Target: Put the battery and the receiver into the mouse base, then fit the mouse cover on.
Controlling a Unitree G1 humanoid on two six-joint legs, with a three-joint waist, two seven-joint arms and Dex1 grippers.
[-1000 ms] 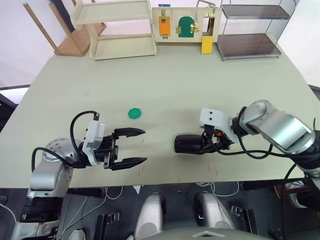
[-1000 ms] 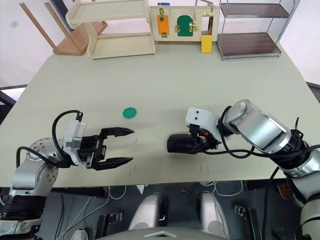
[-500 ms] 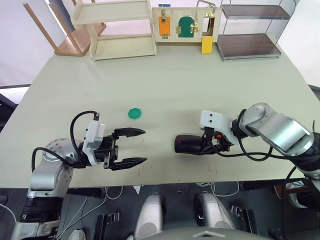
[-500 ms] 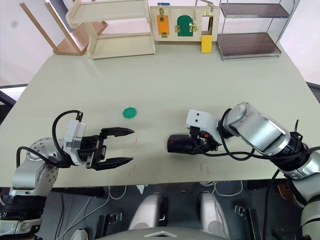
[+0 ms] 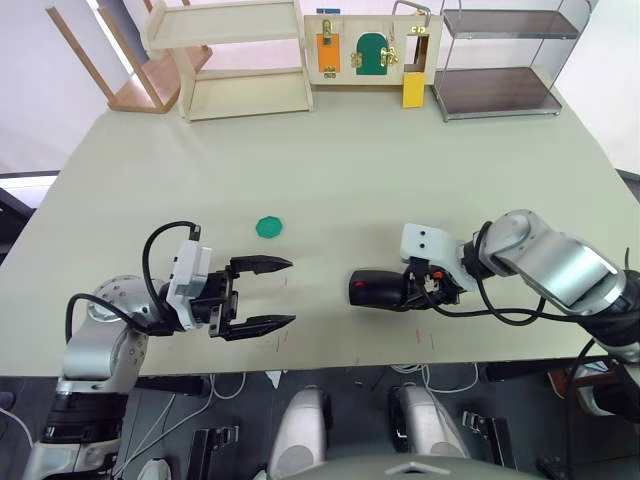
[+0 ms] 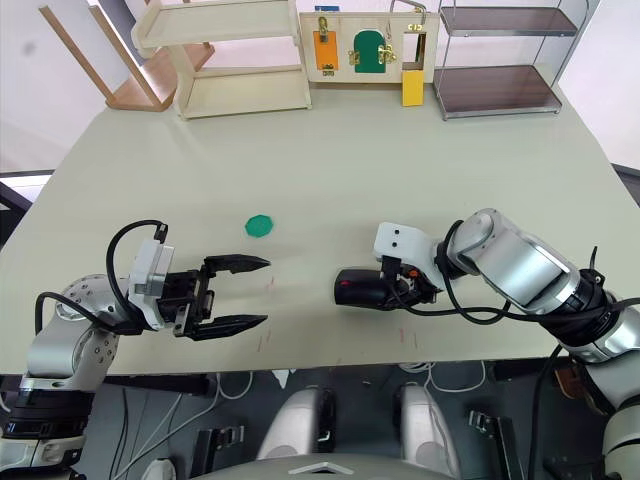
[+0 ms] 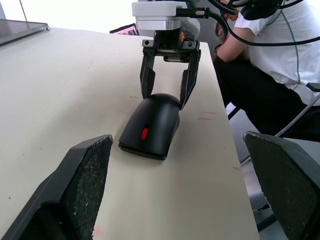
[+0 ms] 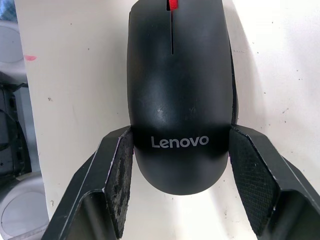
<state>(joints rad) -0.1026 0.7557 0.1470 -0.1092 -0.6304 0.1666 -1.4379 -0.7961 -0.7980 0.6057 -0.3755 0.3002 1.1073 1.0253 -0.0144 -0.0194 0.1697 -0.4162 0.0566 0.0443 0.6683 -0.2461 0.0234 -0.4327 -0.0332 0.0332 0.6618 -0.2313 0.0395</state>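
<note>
I see the mouse cover point(image 8: 179, 95) seated on the mouse, which lies flat on the worktop point(image 5: 340, 160) close to its near edge, a little right of the middle. The shell is closed, glossy black, with a red wheel point(image 7: 144, 134) showing at its front and a printed brand name across its rear. From here I cannot see the mouse base as a separate part; it looks to be under the cover, though the seam is hard to judge.

My right pincer point(image 5: 405, 291) is at the rear of the mouse, one finger on each side of the shell. In the right wrist view the fingers point(image 8: 120, 180) sit against or just beside the sides of the cover, so I read it as straddling the mouse, spread to about the shell's width; whether it presses is not clear to me.

My left pincer point(image 5: 278, 293) hovers over the near edge of the worktop, left of the mouse and well apart from it, pointing toward it with its two fingers spread wide and nothing between them.

A small green disc point(image 5: 268, 227) lies on the worktop beyond the left pincer, toward the middle. Along the far edge stand a pale wooden shelf point(image 5: 240, 55), a board with coloured latches point(image 5: 365, 48) and a dark wire rack point(image 5: 500, 60). In the left wrist view a person in a white shirt point(image 7: 280, 45) sits beyond the worktop's edge.
</note>
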